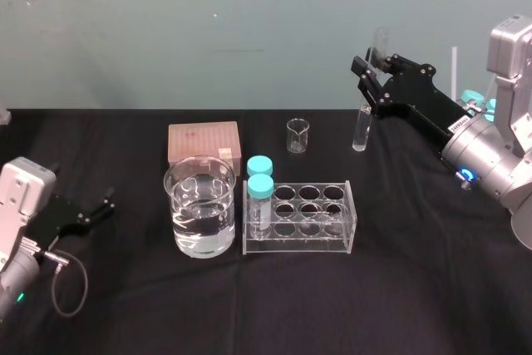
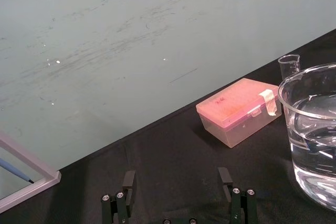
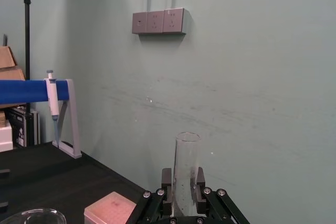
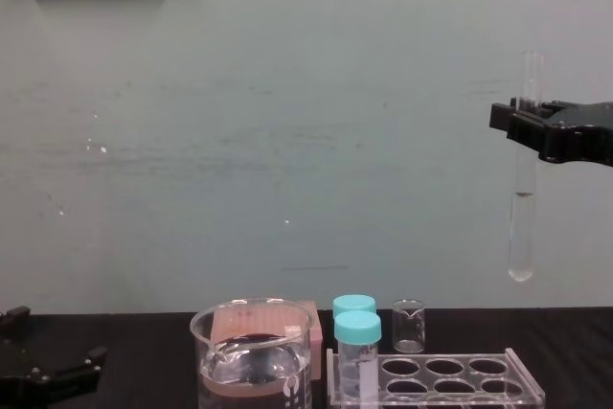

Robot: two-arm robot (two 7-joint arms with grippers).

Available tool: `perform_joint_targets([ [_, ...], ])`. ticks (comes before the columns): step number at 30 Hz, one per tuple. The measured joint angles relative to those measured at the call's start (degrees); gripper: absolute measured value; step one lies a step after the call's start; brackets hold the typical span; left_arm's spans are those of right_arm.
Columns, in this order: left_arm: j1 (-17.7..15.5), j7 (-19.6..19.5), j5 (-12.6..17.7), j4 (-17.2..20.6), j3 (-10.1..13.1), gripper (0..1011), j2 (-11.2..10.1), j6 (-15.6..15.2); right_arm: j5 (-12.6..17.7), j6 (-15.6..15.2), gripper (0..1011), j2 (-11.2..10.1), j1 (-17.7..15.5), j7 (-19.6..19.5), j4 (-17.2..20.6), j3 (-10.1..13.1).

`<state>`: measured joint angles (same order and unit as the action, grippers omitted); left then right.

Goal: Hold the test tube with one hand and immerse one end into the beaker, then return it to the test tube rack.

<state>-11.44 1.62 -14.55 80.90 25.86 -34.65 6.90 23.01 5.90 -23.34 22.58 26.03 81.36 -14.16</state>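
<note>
The right gripper [image 1: 366, 81] is holding the tube [image 1: 362, 126] upright in the air, its jaws clamped on the tube's upper part. The open end is sticking up above them and the rounded end is hanging well above the table [image 1: 416, 305]. The tube is hanging high up by the right end of the rack [image 1: 299, 245], well apart from the beaker [image 1: 199, 234] of water standing just left of the rack. The left gripper [image 1: 104, 205] is resting low at the table's left, jaws apart and holding nothing.
</note>
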Motion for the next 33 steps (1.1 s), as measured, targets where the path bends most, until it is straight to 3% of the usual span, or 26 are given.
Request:
perform_joint_targets([
  [33,0.00,0.00,0.00,0.00,0.00,1000,0.00,0.00,0.28,-0.11,242,0.20,0.35,0.17,-0.79,-0.58],
])
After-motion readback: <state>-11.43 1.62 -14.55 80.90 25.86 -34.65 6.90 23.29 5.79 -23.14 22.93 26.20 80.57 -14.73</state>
